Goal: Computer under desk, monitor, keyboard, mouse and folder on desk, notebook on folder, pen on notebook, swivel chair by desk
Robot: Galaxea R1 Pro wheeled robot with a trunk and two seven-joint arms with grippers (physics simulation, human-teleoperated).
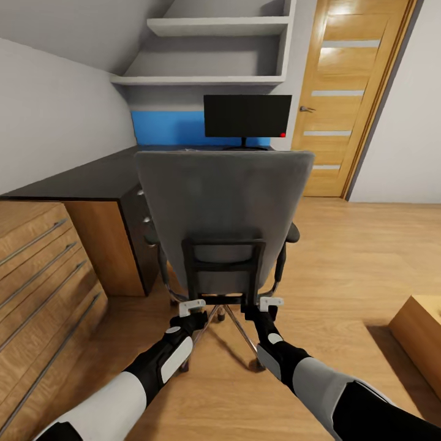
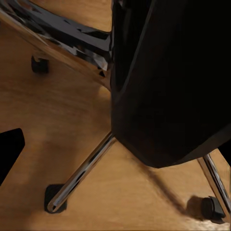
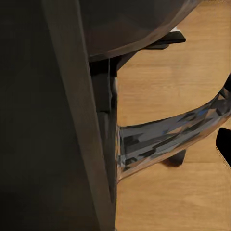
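Note:
The grey swivel chair [image 1: 223,190] stands with its back to me, facing the black-topped desk [image 1: 92,177]. On the desk's far end, against the blue panel, is the black monitor [image 1: 247,115]. My left gripper [image 1: 192,306] and right gripper [image 1: 269,303] reach to the lower bar of the chair's black back frame, one at each end. Both are open: in each wrist view a fingertip [image 2: 9,149] [image 3: 224,144] sits at the picture's edge with floor between it and the chair's chrome legs [image 2: 86,168] [image 3: 168,137]. The backrest hides the seat. Computer, keyboard, mouse, folder, notebook and pen are out of view.
A light wooden drawer cabinet [image 1: 37,269] stands close on my left, beside the desk's drawer unit. A wooden box corner [image 1: 422,331] sits at the right. A closed wooden door [image 1: 349,92] is to the right of the desk, with white shelves [image 1: 214,27] above the desk. Wooden floor lies to the right.

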